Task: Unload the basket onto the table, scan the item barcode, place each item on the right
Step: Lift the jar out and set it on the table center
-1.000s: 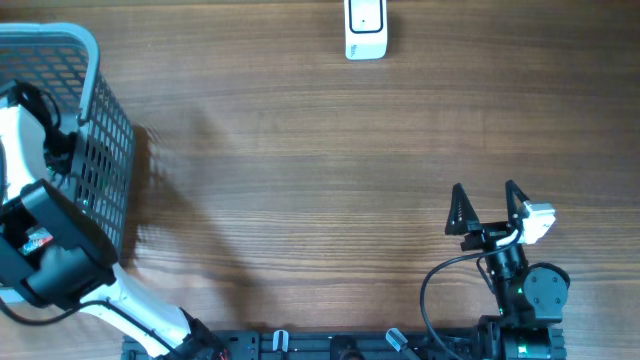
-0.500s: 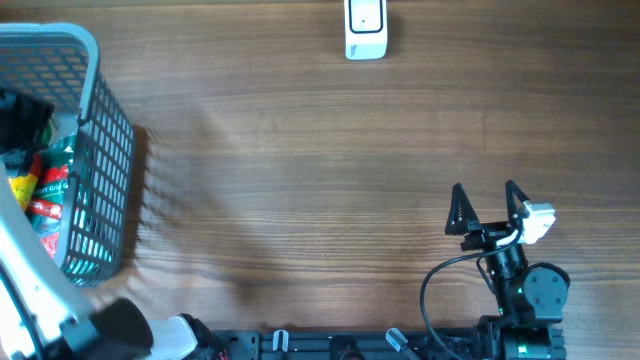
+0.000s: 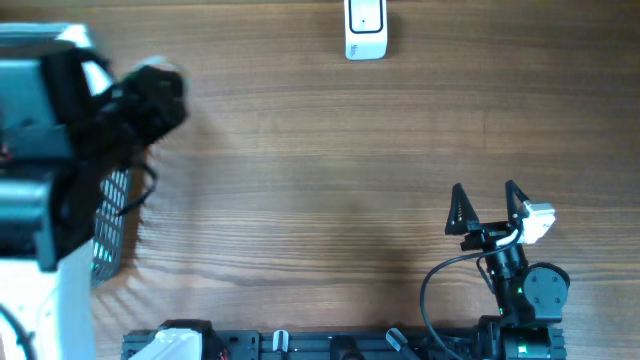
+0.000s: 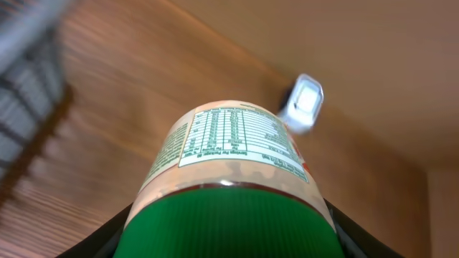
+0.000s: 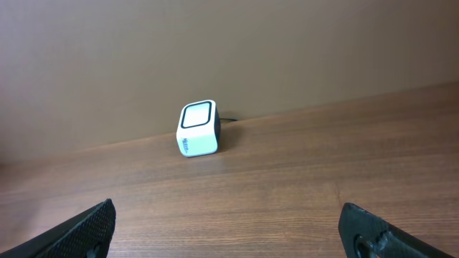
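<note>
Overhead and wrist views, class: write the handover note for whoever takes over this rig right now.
Left gripper: jaws closed on the green-lidded jar, held in the air beside the basket, nutrition label toward the wrist camera.
Right gripper: open, empty, parked near the table front edge.
Scanner: at the far edge, nothing in front of it.
Done: jar picked up.
Left: carry it to the scanner and show the barcode, which is not visible yet.
</note>
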You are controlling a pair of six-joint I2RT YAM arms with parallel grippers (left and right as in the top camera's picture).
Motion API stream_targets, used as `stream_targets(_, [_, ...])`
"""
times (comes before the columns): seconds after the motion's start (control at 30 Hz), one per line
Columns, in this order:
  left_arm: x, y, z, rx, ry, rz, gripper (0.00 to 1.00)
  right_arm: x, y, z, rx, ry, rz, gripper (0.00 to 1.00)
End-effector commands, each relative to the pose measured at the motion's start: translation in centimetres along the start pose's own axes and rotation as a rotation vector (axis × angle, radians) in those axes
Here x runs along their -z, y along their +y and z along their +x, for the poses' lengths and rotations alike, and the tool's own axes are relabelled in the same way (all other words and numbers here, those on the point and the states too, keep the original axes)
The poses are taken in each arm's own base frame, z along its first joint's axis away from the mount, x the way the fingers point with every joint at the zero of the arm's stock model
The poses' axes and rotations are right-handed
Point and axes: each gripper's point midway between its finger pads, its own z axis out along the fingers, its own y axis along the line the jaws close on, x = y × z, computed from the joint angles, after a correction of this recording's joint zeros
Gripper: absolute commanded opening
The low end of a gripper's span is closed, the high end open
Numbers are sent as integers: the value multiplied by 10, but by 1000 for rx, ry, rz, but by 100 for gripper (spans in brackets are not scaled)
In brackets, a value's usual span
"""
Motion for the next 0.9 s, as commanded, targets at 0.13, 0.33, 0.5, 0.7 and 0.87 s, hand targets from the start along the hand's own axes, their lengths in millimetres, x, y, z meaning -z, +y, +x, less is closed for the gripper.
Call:
stream_targets(0.13, [-73, -30, 82, -170, 312, -153, 53, 0, 0, -1, -13, -3, 5, 100])
stream_targets(0.33, [-144, -47, 147, -274, 520, -261, 53, 0, 0, -1, -13, -3, 5, 100])
stream_targets(0.5, [-189, -46, 189, -340, 627, -337, 53, 0, 0, -1, -13, -3, 5, 100])
stream_targets(0.7, [-229, -51, 232, -399, 687, -368, 53, 0, 0, -1, -13, -3, 5, 100])
stream_targets(0.87, [-252, -63, 246, -365, 657, -345, 53, 0, 0, -1, -13, -3, 5, 100])
